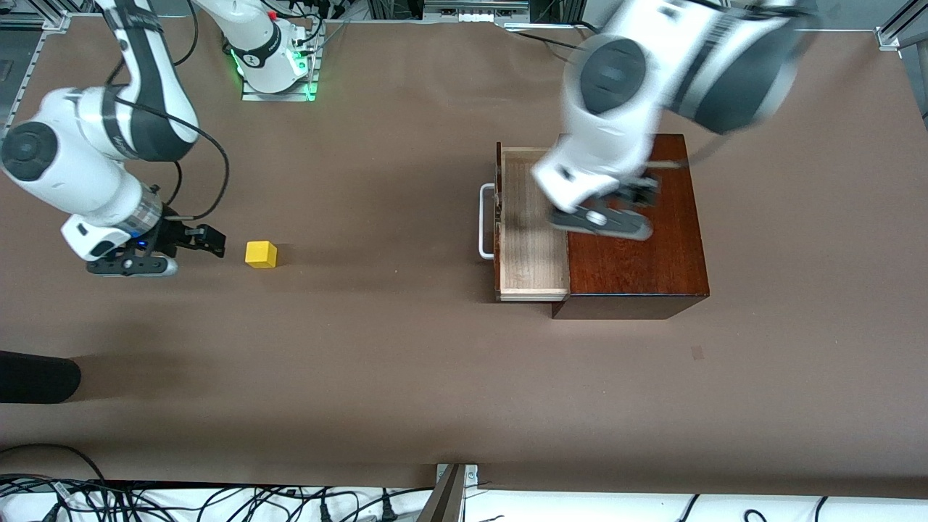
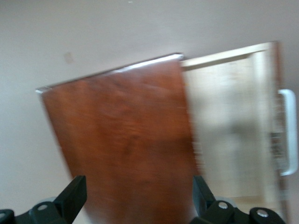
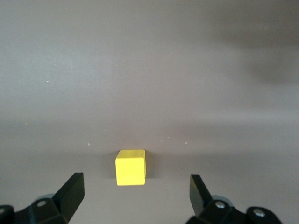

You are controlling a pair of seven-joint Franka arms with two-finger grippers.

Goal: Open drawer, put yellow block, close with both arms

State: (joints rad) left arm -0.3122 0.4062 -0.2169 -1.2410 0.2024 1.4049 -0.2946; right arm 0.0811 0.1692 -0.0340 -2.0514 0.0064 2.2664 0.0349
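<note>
The dark reddish-brown wooden box [image 1: 638, 250] stands toward the left arm's end of the table. Its drawer [image 1: 533, 232] is slid out, showing a bare pale interior and a white loop handle [image 1: 486, 221]. My left gripper [image 1: 638, 192] hangs open and empty over the box top [image 2: 121, 140]; the drawer [image 2: 229, 126] and the handle [image 2: 289, 130] also show in the left wrist view. The yellow block [image 1: 261, 254] sits on the table toward the right arm's end. My right gripper [image 1: 212, 243] is well above the table near it, open and empty, the block [image 3: 131, 167] down below its fingertips [image 3: 72, 191].
The brown table covering [image 1: 406, 362] spreads between the block and the drawer. A black object [image 1: 36, 377] lies at the table's edge toward the right arm's end, nearer the front camera. Cables [image 1: 181, 500] run along the edge nearest the camera.
</note>
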